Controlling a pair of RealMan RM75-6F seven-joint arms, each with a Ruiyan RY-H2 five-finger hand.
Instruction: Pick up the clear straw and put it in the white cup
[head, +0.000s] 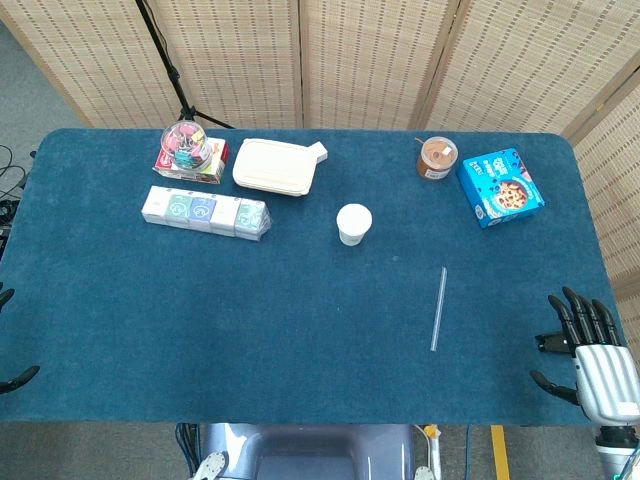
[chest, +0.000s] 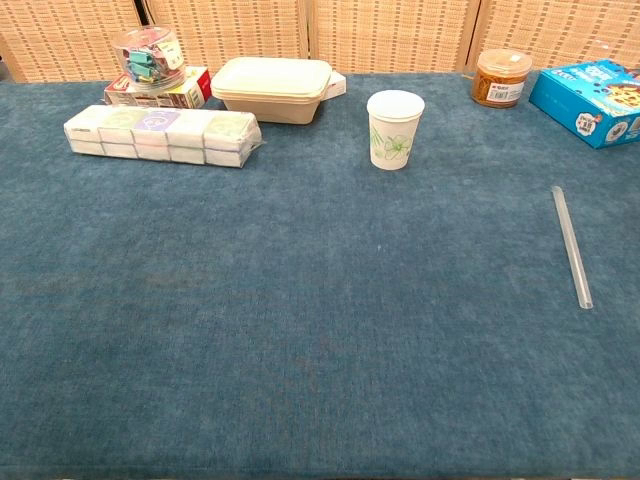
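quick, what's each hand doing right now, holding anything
Left hand: only dark fingertips show at the table's left edge; open, holding nothing.
Right hand: open, fingers apart, holding nothing; the thin clear plastic straw lies untouched on the table.

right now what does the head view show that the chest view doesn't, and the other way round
Only the head view shows the right robot hand, fingers apart and empty at the table's right edge, dark fingertips of the left robot hand at the left edge, and the tripod legs behind the table.

Only the chest view shows the green leaf print on the white cup.

Both show the clear straw lying flat, apart from the cup, plus the blue box and brown jar.
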